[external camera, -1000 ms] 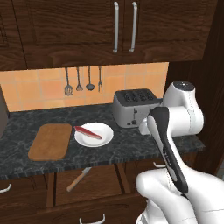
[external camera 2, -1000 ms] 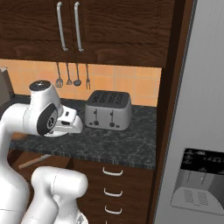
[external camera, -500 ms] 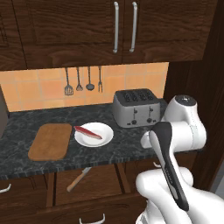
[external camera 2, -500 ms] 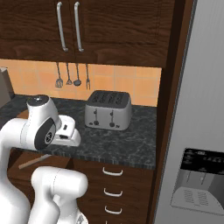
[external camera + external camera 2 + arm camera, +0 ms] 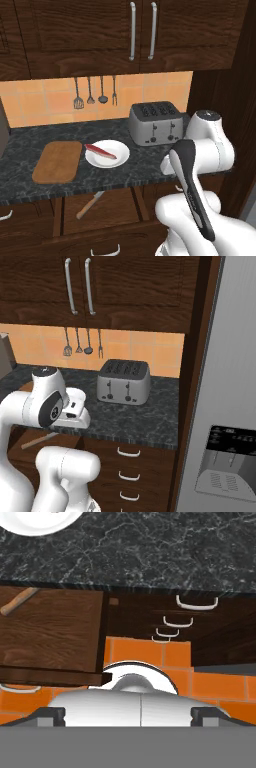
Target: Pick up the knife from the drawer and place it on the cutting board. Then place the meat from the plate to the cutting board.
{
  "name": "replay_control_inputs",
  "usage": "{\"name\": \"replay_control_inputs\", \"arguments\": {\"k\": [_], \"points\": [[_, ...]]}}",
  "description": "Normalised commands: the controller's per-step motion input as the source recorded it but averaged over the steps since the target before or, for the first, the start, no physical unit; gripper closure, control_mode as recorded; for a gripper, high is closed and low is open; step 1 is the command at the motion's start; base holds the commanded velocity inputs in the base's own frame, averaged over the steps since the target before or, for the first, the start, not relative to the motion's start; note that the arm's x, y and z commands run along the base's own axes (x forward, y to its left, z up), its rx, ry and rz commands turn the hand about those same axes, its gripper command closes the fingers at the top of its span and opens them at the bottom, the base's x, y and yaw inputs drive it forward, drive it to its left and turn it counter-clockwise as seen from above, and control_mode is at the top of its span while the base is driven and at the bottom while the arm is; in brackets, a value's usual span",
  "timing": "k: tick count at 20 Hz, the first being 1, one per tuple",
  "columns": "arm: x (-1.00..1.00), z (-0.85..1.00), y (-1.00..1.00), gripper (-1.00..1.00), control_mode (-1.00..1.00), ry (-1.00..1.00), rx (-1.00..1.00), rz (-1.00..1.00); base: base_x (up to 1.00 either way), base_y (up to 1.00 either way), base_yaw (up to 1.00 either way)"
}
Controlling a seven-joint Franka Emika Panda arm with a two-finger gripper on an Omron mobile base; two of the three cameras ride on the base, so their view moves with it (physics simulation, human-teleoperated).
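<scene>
Pincer [image 5: 128, 712] jaws stand wide and empty, aimed down past the counter edge. Knife [image 5: 90, 205] lies in the open drawer [image 5: 50, 637], off to one side of the pincer. Meat [image 5: 100, 151] remains on the plate [image 5: 117, 159]; cutting board [image 5: 57, 161] is bare. Both placements remain. Dark marbled counter [image 5: 150, 167] carries a toaster [image 5: 154, 122]; floor is orange tile.

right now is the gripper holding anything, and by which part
Nothing is held. The knife lies in the open drawer, and the meat sits on the plate.
</scene>
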Motion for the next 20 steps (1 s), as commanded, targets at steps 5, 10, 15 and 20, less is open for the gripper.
{"name": "replay_control_inputs", "arguments": {"k": [5, 10, 15, 20], "points": [[0.00, -0.12, 0.01, -1.00, -1.00, 0.00, 0.00, 0.02, 0.00, 0.00, 0.00], [0.01, -0.02, 0.00, -1.00, -1.00, 0.00, 0.00, 0.00, 0.00, 0.00, 0.00], [-0.10, -0.09, 0.00, -1.00, 1.00, 0.00, 0.00, 0.00, -0.50, -0.04, 0.00], [0.00, 0.00, 0.00, -1.00, 1.00, 0.00, 0.00, 0.00, -1.00, -0.03, 0.00]]}}
